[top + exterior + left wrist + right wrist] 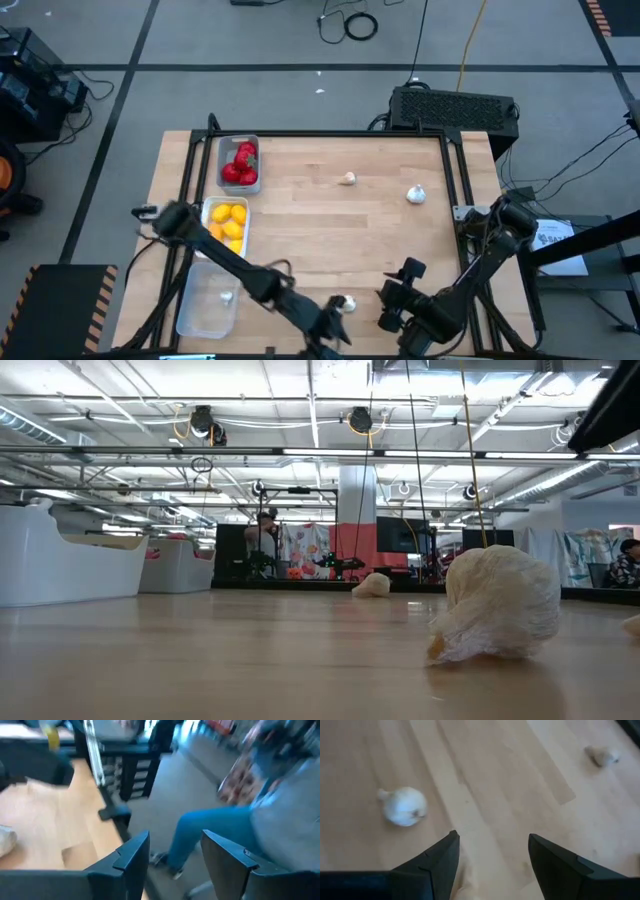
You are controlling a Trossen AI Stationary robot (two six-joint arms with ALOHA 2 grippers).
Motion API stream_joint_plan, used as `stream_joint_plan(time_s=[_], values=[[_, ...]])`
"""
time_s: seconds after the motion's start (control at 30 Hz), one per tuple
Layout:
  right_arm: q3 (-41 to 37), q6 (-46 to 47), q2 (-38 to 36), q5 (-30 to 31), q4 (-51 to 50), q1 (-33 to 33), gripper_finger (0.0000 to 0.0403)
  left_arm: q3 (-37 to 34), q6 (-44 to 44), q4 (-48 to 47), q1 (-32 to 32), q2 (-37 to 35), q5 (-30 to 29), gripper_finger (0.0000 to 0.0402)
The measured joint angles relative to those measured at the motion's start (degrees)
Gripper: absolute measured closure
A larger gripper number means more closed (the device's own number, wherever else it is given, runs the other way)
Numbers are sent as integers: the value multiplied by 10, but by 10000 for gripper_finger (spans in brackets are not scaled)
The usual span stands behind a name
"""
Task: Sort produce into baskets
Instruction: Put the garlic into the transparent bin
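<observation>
Three baskets stand in a row along the table's left side: the far one [240,163] holds red pieces, the middle one [227,222] yellow ones, and the near one [208,300] one whitish bulb. Four garlic-like bulbs lie on the bare wood: one at the far middle [347,179], one to its right [415,194], one near the front edge [345,304], one mostly hidden under my right gripper. My left gripper [175,840] is open and empty at the front edge, beside that near bulb. My right gripper [492,837] hovers open above the wood, with a bulb [402,807] ahead of its fingers.
A black frame [330,133] runs round the table's far and side edges. A person in blue trousers [210,835] sits just beyond the near edge, in front of my left gripper. The wood between the baskets and the bulbs is bare.
</observation>
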Motion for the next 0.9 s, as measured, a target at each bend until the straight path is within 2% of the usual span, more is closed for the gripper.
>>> stream_joint_plan(time_s=[0.13, 0.23, 0.53, 0.9], values=[[0, 9, 0, 0, 19, 22, 177, 89, 49, -63, 0, 73, -19, 217], [0, 7, 0, 4, 31, 33, 177, 124, 53, -67, 0, 109, -29, 217], [0, -9, 0, 12, 30, 27, 177, 132, 56, -69, 0, 142, -54, 217], [0, -11, 0, 24, 31, 26, 177, 132, 167, -51, 9, 142, -81, 217]])
